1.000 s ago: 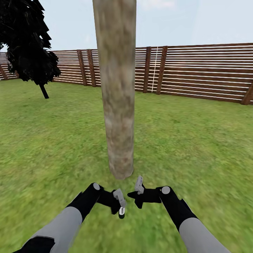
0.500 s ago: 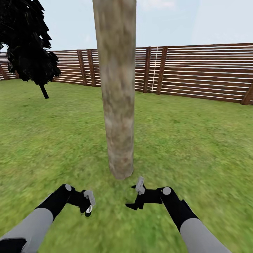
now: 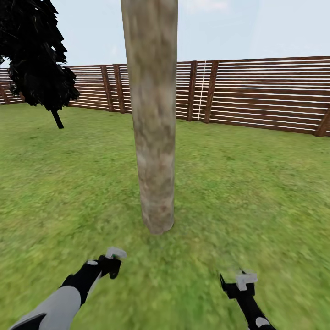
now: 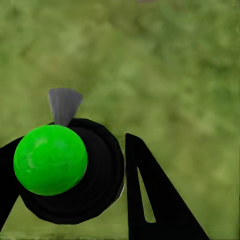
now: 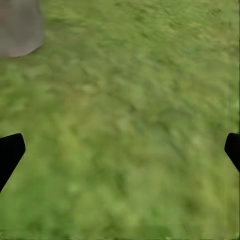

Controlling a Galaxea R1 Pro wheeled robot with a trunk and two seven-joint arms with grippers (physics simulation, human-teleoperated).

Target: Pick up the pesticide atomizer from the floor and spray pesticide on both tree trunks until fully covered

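A thick mottled grey-brown tree trunk (image 3: 153, 137) rises from the grass straight ahead, and its base (image 5: 17, 25) also shows in the right wrist view. A second tree (image 3: 39, 59) with a dark crown stands far back on the left. The pesticide atomizer (image 4: 75, 170), a black round body with a bright green cap and a grey nozzle, sits between the black fingers (image 4: 150, 200) of my left gripper (image 4: 75, 190). That left gripper (image 3: 113, 257) hangs low, left of the trunk's base. My right gripper (image 3: 243, 278) is low on the right, open (image 5: 120, 150) over bare grass.
A brown slatted wooden fence (image 3: 256, 96) closes the lawn behind the trunk. Green grass (image 3: 256, 197) spreads on all sides.
Both arms have drawn apart and back from the trunk's base. The left gripper with the atomizer moved left; the right gripper dropped down and to the right.
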